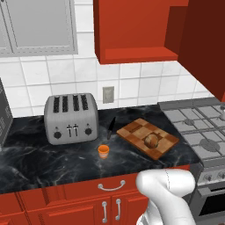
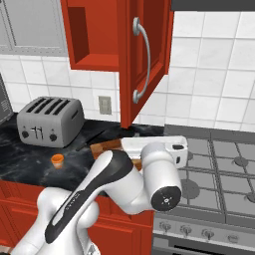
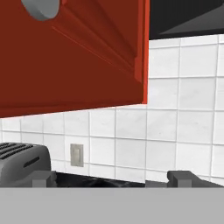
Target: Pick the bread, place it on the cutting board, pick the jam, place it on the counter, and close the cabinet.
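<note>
Your bread (image 1: 151, 140) sits on the board (image 1: 132, 130), and the jam (image 1: 103, 151) stands on the counter (image 1: 39, 162) just in front of the toaster (image 1: 70, 117) — clear of the board. The cabinet (image 2: 94, 35) is open, its door (image 2: 144, 55) swung out over the counter's right end. Your gripper (image 3: 112, 178) is spread wide with nothing between the fingertips (image 3: 186, 178) — aimed at the tiled wall below the door.

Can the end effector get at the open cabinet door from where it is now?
Probably yes. In the hand view the end effector, jaws apart and empty, sits just below the cabinet door's lower edge with only tiled wall behind; nothing stands between them.
</note>
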Tool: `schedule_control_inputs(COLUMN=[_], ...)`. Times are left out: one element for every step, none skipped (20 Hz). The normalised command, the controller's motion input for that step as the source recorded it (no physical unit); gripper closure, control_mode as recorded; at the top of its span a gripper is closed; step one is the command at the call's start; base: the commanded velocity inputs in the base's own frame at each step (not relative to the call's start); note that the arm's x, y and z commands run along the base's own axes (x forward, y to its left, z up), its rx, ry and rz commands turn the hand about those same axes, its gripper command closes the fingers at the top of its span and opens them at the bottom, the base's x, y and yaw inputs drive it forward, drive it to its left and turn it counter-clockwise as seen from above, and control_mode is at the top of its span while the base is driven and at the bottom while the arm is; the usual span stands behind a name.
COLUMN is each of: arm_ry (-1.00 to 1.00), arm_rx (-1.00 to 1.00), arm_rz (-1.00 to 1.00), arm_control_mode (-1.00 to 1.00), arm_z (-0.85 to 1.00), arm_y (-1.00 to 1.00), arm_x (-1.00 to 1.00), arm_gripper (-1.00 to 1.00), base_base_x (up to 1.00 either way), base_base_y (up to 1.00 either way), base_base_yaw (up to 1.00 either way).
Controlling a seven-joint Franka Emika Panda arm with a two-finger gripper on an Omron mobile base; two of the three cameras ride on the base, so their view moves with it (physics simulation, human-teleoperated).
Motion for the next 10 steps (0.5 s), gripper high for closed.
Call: schedule_control_inputs(arm_ry=[0.0, 0.0, 0.0, 0.0, 0.0, 0.0, 0.0, 0.0, 0.0, 0.0], arm_rx=[0.0, 0.0, 0.0, 0.0, 0.0, 0.0, 0.0, 0.0, 0.0, 0.0], arm_rz=[0.02, 0.03, 0.03, 0.03, 0.03, 0.03, 0.03, 0.03, 0.03, 0.03], arm_control_mode=[-1.0, -1.0, -1.0, -1.0, -1.0, -1.0, -1.0, -1.0, -1.0, -1.0], arm_z=[0.04, 0.04, 0.06, 0.07, 0.09, 0.1, 0.11, 0.1, 0.09, 0.12], arm_y=[-0.06, -0.06, -0.05, -0.06, -0.06, -0.06, -0.07, -0.07, -0.07, -0.07], arm_x=[-0.09, -0.09, -0.07, -0.05, -0.04, -0.03, -0.06, -0.09, -0.09, -0.13], arm_gripper=[-1.0, -1.0, -1.0, -1.0, -1.0, -1.0, -1.0, -1.0, -1.0, -1.0], base_base_x=[0.0, 0.0, 0.0, 0.0, 0.0, 0.0, 0.0, 0.0, 0.0, 0.0], base_base_y=[0.0, 0.0, 0.0, 0.0, 0.0, 0.0, 0.0, 0.0, 0.0, 0.0], base_base_yaw=[0.0, 0.0, 0.0, 0.0, 0.0, 0.0, 0.0, 0.0, 0.0, 0.0])
